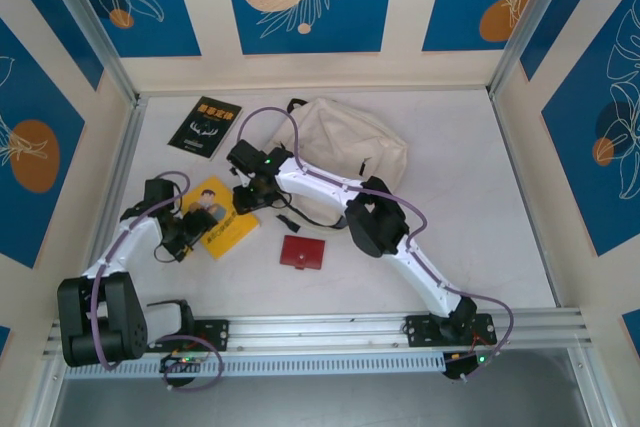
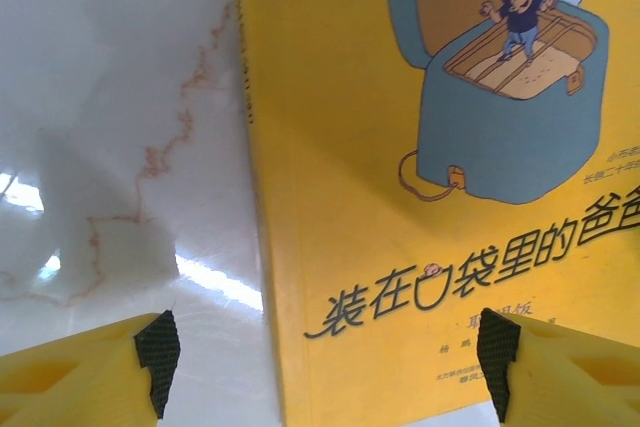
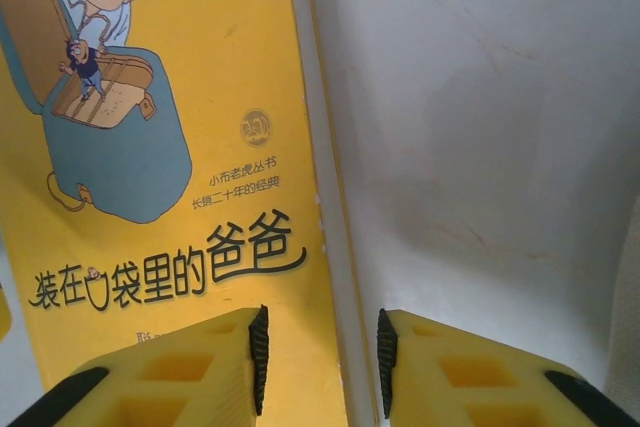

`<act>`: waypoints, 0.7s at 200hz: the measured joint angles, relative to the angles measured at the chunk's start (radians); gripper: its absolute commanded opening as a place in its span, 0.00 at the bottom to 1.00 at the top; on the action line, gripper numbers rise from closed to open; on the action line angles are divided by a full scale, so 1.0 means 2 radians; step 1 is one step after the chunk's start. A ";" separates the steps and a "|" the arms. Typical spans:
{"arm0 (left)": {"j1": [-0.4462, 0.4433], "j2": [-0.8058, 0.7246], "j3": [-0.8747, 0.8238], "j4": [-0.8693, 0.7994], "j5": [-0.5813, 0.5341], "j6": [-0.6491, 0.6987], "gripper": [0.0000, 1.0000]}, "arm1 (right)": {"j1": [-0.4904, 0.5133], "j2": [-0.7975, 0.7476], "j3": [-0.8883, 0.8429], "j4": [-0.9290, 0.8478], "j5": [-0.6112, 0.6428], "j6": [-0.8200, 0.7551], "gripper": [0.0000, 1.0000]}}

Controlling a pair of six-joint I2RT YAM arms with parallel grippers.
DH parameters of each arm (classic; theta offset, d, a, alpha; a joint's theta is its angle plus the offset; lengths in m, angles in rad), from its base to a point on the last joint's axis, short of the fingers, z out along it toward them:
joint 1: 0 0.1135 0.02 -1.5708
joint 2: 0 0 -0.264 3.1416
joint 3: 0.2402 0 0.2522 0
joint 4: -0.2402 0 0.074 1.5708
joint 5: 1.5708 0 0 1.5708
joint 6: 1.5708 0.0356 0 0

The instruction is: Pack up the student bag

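Student bag (image 1: 350,142): lies beyond right gripper (image 3: 322,362), nearer that arm. Yellow picture book (image 2: 400,197) between both grippers; left gripper (image 2: 325,372) jaws wide, right narrow, each straddling a long edge.

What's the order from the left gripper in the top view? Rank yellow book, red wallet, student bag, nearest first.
1. Yellow book, directly under the left gripper.
2. Red wallet, to its right, slightly nearer the front.
3. Student bag, farther right, toward the back.

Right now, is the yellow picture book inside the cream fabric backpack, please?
Out: book lies flat on the white table, beside the backpack.
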 measured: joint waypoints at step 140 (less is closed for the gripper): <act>0.001 0.049 -0.003 0.037 0.043 -0.001 0.79 | -0.001 0.019 0.000 -0.002 -0.039 0.013 0.31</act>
